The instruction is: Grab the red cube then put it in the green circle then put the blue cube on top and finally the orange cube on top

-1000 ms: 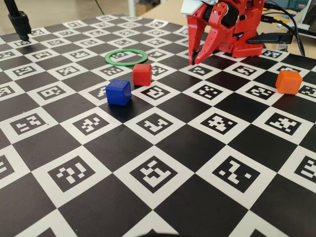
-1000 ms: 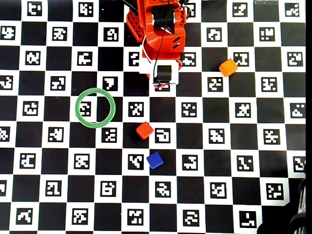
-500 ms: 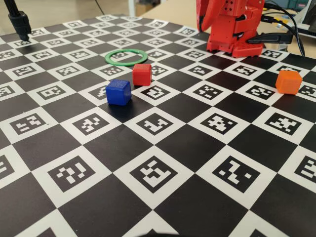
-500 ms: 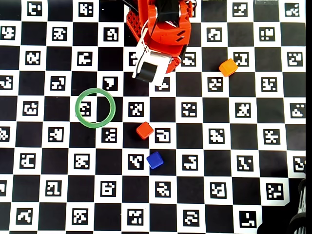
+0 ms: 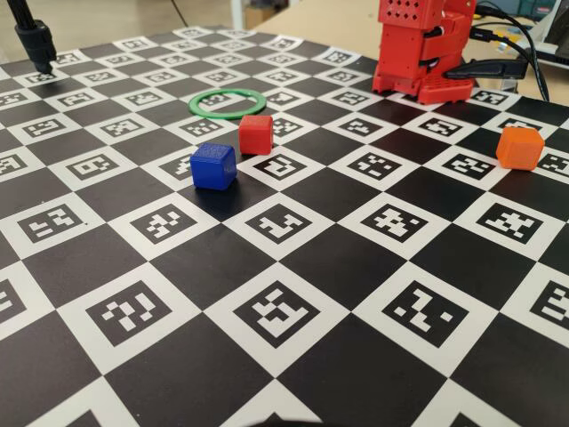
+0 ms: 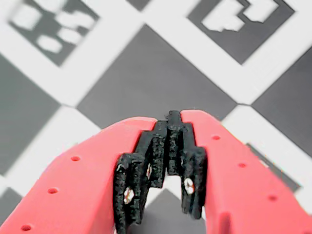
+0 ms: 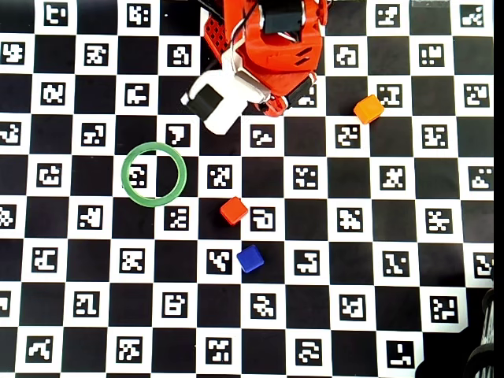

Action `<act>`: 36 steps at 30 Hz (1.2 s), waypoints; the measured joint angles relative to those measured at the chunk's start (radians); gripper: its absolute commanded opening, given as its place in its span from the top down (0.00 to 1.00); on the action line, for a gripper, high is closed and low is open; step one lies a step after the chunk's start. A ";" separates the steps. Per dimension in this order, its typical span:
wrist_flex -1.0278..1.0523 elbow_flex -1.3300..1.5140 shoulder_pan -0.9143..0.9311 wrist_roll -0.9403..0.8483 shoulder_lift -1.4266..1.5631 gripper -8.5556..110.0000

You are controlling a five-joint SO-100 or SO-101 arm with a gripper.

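The red cube (image 5: 255, 133) (image 7: 234, 210) sits on the checkered board just in front of the green circle (image 5: 228, 116) (image 7: 124, 174), which lies flat with nothing inside it. Nearer the fixed camera is the blue cube (image 5: 213, 165) (image 7: 250, 258). Far to the right stands the orange cube (image 5: 520, 147) (image 7: 368, 109). My gripper (image 6: 169, 117) is shut with nothing between its black pads, hanging above bare board squares. No cube shows in the wrist view. The red arm (image 7: 276, 47) leans from the board's top edge toward the overhead view's left.
The arm's red base (image 5: 418, 53) stands at the back of the board with cables (image 5: 507, 67) trailing right. A black stand (image 5: 34, 40) rises at the back left. The board (image 5: 284, 302) carries printed marker squares all over.
The arm has lifted and swung toward the overhead view's left. Its gripper, seen hanging near the base a second ago, has left the fixed view. The cubes and ring have not moved.
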 measured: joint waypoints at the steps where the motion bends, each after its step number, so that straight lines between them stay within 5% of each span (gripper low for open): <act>1: 0.002 -0.029 0.000 0.018 -0.025 0.96; 19: -0.028 -0.310 0.123 0.310 -0.495 0.96; 36: -0.282 -0.213 0.156 0.480 -0.607 0.60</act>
